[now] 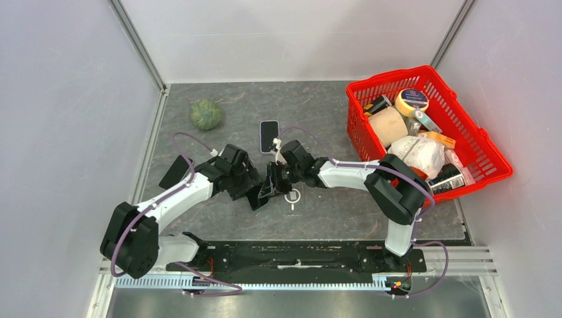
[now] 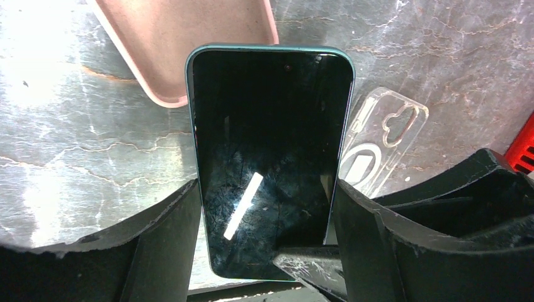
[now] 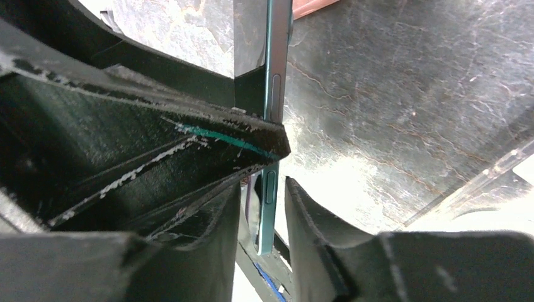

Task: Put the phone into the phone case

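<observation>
Grey marbled tabletop (image 1: 331, 112) is lying under both arms, and I am seeing the left gripper (image 2: 266, 189) clamping the black-screened, teal-edged phone (image 2: 271, 138) across its width, above the surface, long axis running straight out from the wrist. The right gripper (image 3: 264, 189) is straddling the phone's thin edge, jaws parted by slivers, not pinching. The clear plastic phone case (image 2: 384, 138) is lying flat just right of the phone, nearer the right arm, so I am judging the phone needs swinging rightward and laying flat.

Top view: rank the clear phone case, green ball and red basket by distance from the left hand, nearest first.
From the left hand:
1. clear phone case: just to its right, mid-table.
2. green ball: far side, toward the left wall.
3. red basket: far right of the table.
</observation>
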Tool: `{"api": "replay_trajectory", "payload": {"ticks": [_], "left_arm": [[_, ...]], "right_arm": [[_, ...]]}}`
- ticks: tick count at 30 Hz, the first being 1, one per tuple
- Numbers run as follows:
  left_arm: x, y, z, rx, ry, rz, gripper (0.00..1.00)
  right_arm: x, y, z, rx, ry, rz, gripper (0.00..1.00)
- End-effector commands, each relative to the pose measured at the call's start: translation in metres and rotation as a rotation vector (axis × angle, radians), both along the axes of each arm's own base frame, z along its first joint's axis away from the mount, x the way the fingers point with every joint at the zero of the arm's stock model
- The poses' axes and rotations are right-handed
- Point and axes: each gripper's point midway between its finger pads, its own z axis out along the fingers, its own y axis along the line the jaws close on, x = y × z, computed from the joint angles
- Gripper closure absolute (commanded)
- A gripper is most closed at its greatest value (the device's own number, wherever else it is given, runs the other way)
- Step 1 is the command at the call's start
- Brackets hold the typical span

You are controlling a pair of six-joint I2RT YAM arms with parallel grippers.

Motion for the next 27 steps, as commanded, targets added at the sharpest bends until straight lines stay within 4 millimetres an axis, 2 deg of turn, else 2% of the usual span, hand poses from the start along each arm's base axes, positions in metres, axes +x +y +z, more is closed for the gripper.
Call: {"api": "replay_trajectory", "payload": {"ticks": [1,4,5,7,8,10,14,18,21,24,27], "left_arm": [[0.016,-0.033,0.030,-0.130,-0.078,-0.007,0.69],[0.015,-0.033,0.032,-0.148,-0.094,0.007,0.67],[0.016,-0.033,0.033,-0.149,-0.100,0.009,0.64],[0.016,-0.033,0.037,-0.151,-0.112,0.002,0.50],[0.017,-0.032,0.038,-0.148,-0.119,0.000,0.40],[0.020,-0.031,0.042,-0.133,-0.138,-0.010,0.26],[0.026,-0.025,0.063,-0.094,-0.210,-0.046,0.16],[0.027,-0.023,0.090,-0.079,-0.281,-0.105,0.13],[0.026,-0.026,0.105,-0.088,-0.315,-0.147,0.12],[0.026,-0.022,0.094,-0.052,-0.294,-0.153,0.17],[0.022,-0.032,0.073,-0.061,-0.239,-0.194,0.31]], "right_arm": [[0.014,0.010,0.011,0.041,-0.053,-0.047,0.67],[0.015,0.010,0.010,0.041,-0.046,-0.057,0.84],[0.016,0.010,0.011,0.040,-0.045,-0.061,0.90],[0.017,0.007,0.012,0.036,-0.048,-0.072,1.00],[0.018,0.005,0.014,0.032,-0.054,-0.083,1.00],[0.022,-0.002,0.017,0.025,-0.070,-0.116,1.00],[0.032,-0.027,0.023,-0.008,-0.085,-0.200,1.00],[0.041,-0.060,0.033,-0.063,-0.117,-0.280,1.00],[0.041,-0.077,0.039,-0.090,-0.129,-0.305,1.00],[0.039,-0.096,0.041,-0.141,-0.148,-0.350,1.00],[0.034,-0.114,0.043,-0.178,-0.173,-0.391,1.00]]}}
